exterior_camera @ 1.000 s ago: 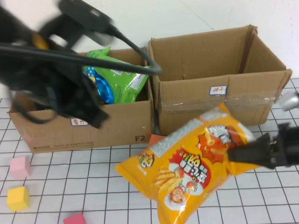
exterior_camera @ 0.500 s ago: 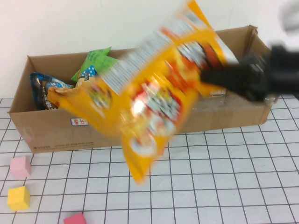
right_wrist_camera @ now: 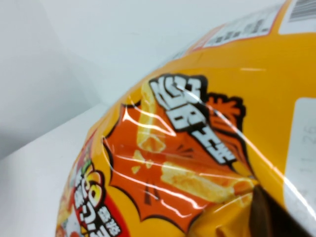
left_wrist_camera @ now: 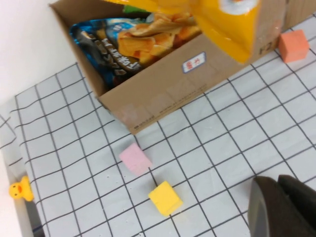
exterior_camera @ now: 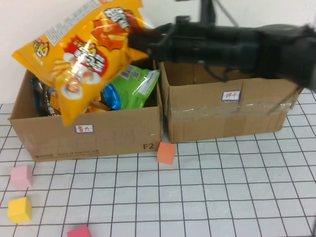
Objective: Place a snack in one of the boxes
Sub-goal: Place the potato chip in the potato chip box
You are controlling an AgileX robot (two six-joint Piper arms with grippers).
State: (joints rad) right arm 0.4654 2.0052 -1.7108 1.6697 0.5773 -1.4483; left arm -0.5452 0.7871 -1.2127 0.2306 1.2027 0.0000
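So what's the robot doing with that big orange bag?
The right gripper is shut on the orange snack bag and holds it in the air over the left box, which already has other snacks in it. The right box looks empty from here. The left gripper is shut too, holding nothing, off to the side above the floor near the yellow block and pink block.

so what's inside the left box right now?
The left box holds a green bag and a dark blue bag. The orange chip bag, gripped by the right hand, hangs over it and hides the middle. The left hand is shut, off to the side.
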